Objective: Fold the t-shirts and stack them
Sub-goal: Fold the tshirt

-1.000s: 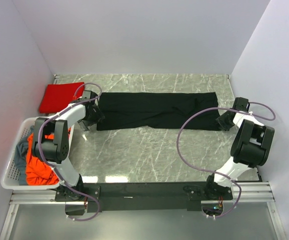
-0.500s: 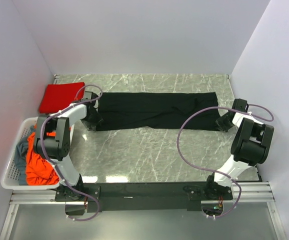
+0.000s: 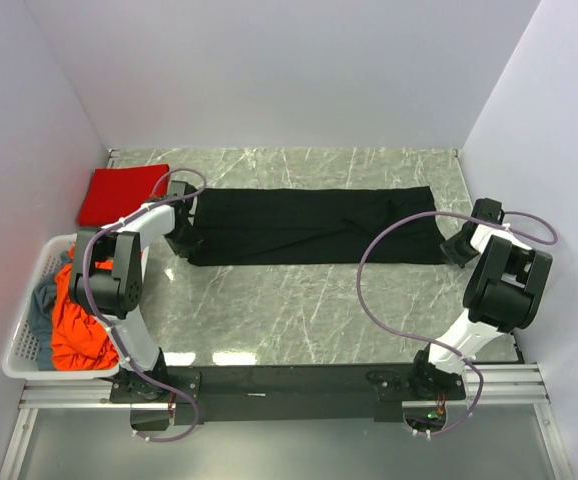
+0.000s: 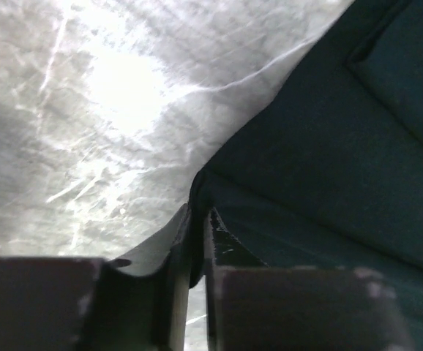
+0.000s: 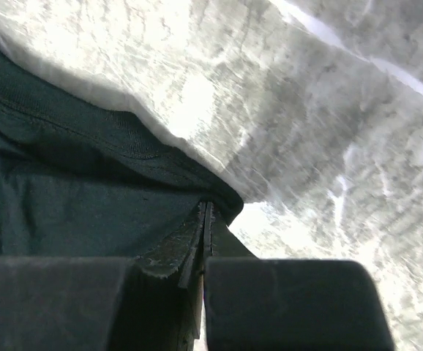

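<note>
A large black t-shirt (image 3: 309,225) lies spread as a long flat band across the middle of the marble table. My left gripper (image 3: 183,244) sits at its near left corner. In the left wrist view the left gripper (image 4: 197,219) is shut on a fold of the black t-shirt (image 4: 328,146). At the near right corner is my right gripper (image 3: 456,250). The right wrist view shows the right gripper (image 5: 206,212) pinched tight on the black t-shirt's (image 5: 72,197) hem. A bright red t-shirt (image 3: 119,193) lies folded at the back left.
A white perforated basket (image 3: 27,345) stands at the left edge, holding a crumpled orange-red t-shirt (image 3: 74,330) and a grey-blue t-shirt (image 3: 41,300). White walls close in the table at the back and both sides. Purple cables loop above each arm.
Both grippers have closed on the black t-shirt's near corners. The shirt's near edge, sagging and uneven before, now runs straight between them. The right gripper has shifted slightly right.
</note>
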You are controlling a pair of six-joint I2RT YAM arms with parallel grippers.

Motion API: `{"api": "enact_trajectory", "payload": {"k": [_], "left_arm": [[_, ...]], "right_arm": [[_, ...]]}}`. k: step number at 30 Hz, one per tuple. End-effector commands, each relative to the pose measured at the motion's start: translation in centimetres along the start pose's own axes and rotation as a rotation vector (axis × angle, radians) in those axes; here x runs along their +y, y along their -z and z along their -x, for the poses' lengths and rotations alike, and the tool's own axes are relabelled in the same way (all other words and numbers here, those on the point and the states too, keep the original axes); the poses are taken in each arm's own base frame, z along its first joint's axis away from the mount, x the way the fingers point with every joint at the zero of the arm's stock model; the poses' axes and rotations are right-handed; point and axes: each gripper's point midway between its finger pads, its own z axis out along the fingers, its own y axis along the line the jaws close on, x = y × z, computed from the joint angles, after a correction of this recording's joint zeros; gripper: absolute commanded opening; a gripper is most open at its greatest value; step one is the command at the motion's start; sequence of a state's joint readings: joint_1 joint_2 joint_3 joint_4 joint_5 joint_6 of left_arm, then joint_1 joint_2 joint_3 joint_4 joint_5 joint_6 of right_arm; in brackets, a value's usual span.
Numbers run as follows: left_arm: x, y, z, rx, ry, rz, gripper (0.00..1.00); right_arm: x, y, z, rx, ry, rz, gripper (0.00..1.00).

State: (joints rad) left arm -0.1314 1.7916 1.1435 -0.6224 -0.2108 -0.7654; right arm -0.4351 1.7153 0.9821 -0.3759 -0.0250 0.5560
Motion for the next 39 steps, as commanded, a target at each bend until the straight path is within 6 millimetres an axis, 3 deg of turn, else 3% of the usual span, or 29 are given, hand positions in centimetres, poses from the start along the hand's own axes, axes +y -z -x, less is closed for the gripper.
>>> {"api": "enact_trajectory", "payload": {"k": [1, 2, 4, 8, 13, 15, 17, 25, 32, 39], "left_arm": [[2.3, 0.8, 0.8, -0.021, -0.022, 0.094, 0.23], [2.1, 1.3, 0.9, -0.027, -0.015, 0.078, 0.34], [2.1, 1.8, 1.0, -0.032, -0.010, 0.063, 0.43], [2.1, 3.7, 1.6, -0.068, 0.009, 0.036, 0.66], [1.6, 6.2, 1.8, -0.113, 0.059, -0.024, 0.75], [1.1, 6.8, 1.0, -0.112, 0.059, -0.059, 0.74], [0.4, 6.8, 0.4, -0.101, 0.079, -0.101, 0.71], [-0.2, 4.2, -2.0, -0.043, 0.117, -0.121, 0.52], [-0.6, 2.5, -2.4, -0.028, 0.132, -0.110, 0.38], [-0.5, 1.7, -2.5, -0.028, 0.132, -0.083, 0.34]], "right_arm": [[-1.9, 1.3, 1.7, -0.069, 0.021, -0.085, 0.01], [-1.6, 1.5, 1.5, -0.065, 0.024, -0.070, 0.06], [-1.3, 1.8, 0.9, -0.060, 0.033, -0.054, 0.13], [0.1, 3.6, 0.2, -0.087, 0.059, 0.006, 0.39], [2.1, 6.1, -1.3, -0.123, 0.109, 0.081, 0.46], [2.6, 6.6, -2.1, -0.134, 0.127, 0.108, 0.46], [4.4, 8.0, -3.2, -0.151, 0.174, 0.174, 0.46], [8.1, 11.6, -9.1, -0.122, 0.340, 0.396, 0.47], [7.6, 13.1, -12.5, -0.082, 0.403, 0.472, 0.47], [6.7, 13.0, -13.5, -0.069, 0.418, 0.489, 0.47]]}}
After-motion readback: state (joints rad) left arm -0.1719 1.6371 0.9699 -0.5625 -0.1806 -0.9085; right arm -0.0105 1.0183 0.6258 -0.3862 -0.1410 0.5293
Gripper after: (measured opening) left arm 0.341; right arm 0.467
